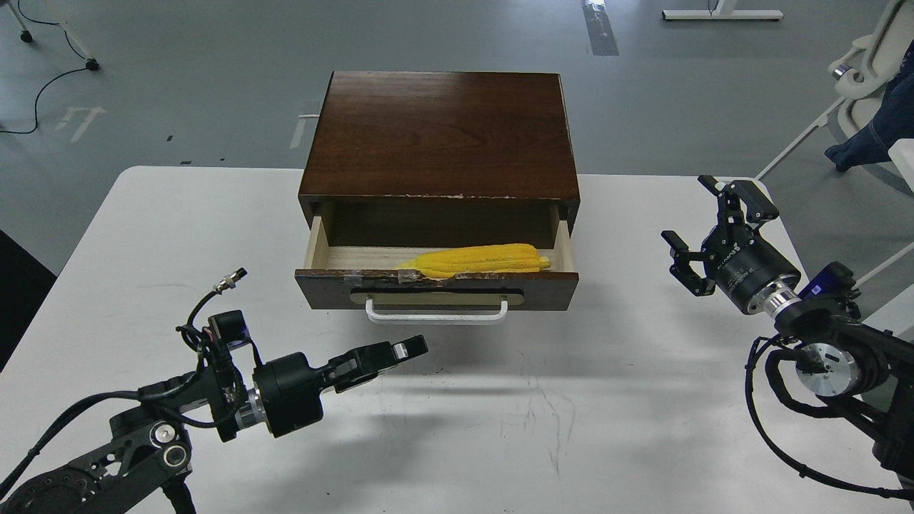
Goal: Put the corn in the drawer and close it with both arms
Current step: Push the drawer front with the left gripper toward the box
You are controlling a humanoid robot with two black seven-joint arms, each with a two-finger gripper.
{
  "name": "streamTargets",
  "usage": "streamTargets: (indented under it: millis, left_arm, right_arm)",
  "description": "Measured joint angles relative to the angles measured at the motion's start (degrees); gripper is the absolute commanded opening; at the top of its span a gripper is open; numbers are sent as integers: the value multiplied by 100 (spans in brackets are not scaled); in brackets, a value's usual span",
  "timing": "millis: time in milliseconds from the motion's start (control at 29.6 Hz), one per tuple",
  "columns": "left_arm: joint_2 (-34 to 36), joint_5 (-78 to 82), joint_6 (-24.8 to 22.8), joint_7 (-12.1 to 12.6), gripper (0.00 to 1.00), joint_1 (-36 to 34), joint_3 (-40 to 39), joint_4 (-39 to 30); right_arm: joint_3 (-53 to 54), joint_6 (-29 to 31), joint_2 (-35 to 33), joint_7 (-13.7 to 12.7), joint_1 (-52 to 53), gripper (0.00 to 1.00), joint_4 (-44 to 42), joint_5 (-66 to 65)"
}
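The corn point(480, 260) lies on its side inside the drawer point(437, 285), along the pale floor just behind the drawer front, right of the middle, its tapered end pointing left. The drawer stands pulled out from the dark wooden cabinet point(439, 132), so I judge that only the closing is left. The corn sits low enough, as far as I can see, to slide under the cabinet's lip, but I cannot tell how much room there is above it; if it rides up against the front it could catch on the chipped upper edge and jam the drawer. My left claw point(400, 353) hovers over the tabletop point(500, 428) just in front of the white handle point(436, 312) and a little left of it, its fingers drawn close together and holding nothing. My right claw point(714, 228) hangs well off to the right of the cabinet, fingers spread wide and empty. The main risk I see is an uneven push: if my left claw presses the front on its left side alone, the drawer may skew and bind, or the whole cabinet may slide back across the smooth tabletop instead of the drawer going in. A fingertip could also slip under the handle and snag there.
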Motion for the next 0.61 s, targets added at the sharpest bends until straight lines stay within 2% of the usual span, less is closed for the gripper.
streamTargets:
  millis: [607]
  left_arm:
    - [-18,-8,90,0,0,-75,-36,116]
  right_arm:
    - [30,-14,1,0,-30,100,-7,0]
